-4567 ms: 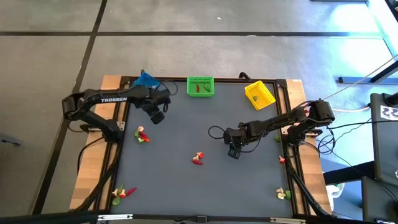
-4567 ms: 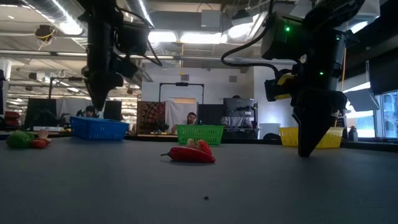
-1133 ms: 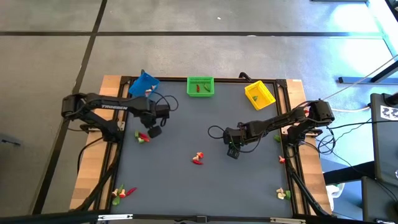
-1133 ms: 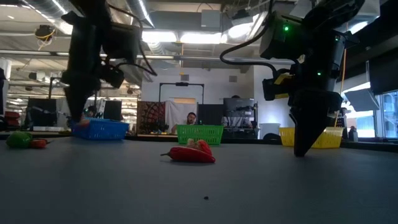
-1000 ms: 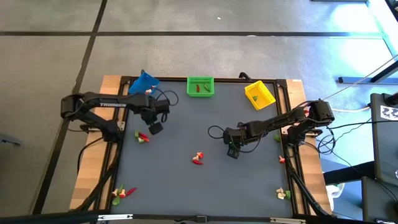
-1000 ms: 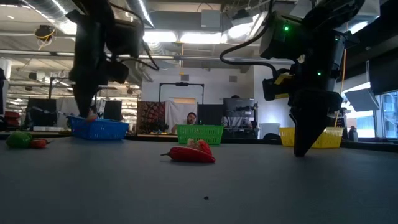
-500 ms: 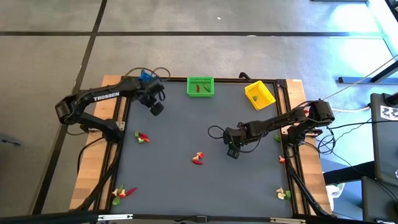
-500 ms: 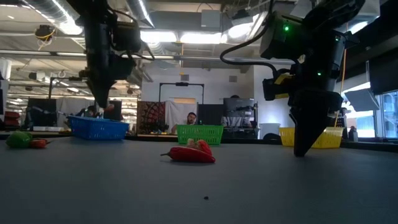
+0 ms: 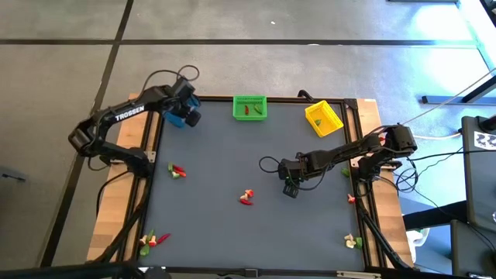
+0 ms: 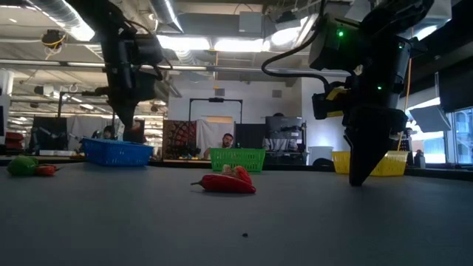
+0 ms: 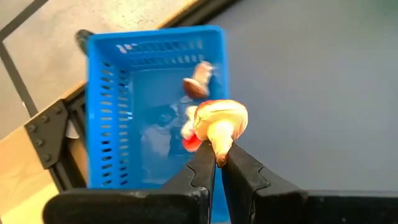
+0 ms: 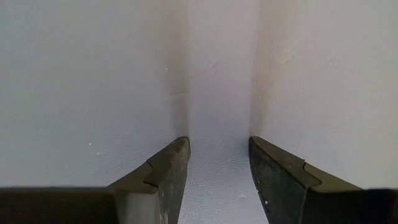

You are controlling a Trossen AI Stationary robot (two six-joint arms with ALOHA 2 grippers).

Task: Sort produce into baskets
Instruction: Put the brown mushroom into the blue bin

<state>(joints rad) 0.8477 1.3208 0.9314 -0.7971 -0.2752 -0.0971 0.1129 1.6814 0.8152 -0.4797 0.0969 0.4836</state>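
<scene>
Over the blue basket point(image 11: 155, 112), toy piece in my grip

My left gripper point(image 11: 216, 163) pinches a yellowish toy piece point(image 11: 219, 122) tight above that basket at the table's point(image 9: 256, 163) far-left corner; my right gripper point(image 12: 214, 163) hangs half-spread and empty mid-table.

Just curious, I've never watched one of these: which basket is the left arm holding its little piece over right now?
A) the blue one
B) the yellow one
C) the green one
A: the left gripper, shut on a whitish-yellow toy piece, hangs above the blue basket.
</scene>
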